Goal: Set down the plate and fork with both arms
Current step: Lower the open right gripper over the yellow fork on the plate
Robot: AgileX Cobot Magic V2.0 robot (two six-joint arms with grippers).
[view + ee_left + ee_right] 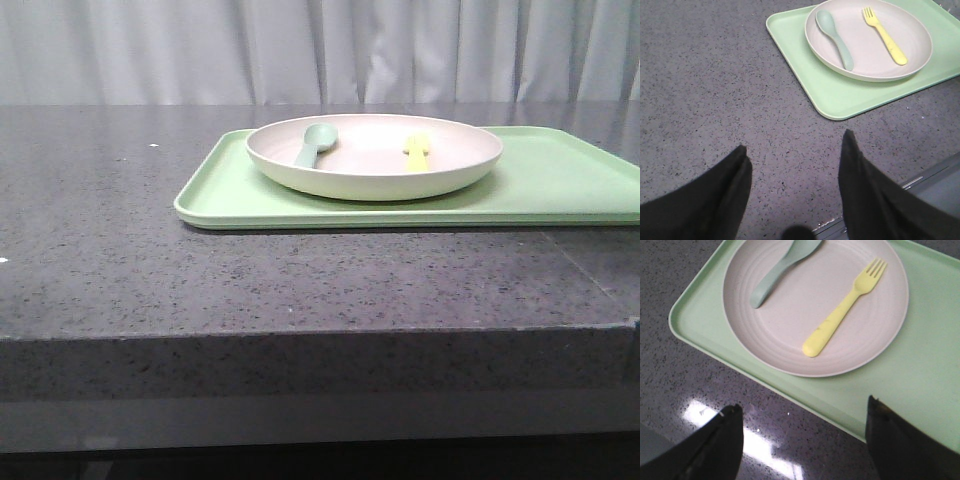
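The cream plate (375, 170) sits on a light green tray (560, 185) on the dark speckled counter. A pale yellow fork (418, 150) and a muted green spoon (315, 145) lie in the plate. In the left wrist view the plate (865, 62), fork (886, 36) and spoon (836, 37) lie well ahead of my left gripper (795, 150), which is open and empty over bare counter. In the right wrist view the plate (775, 345) and fork (842, 310) are close ahead of my right gripper (802, 407), open and empty over the tray's near edge. Neither gripper shows in the front view.
The tray (840, 97) lies on the right half of the counter; it also shows in the right wrist view (920, 370). The counter's front edge (320, 335) runs across the front view. A pale curtain hangs behind.
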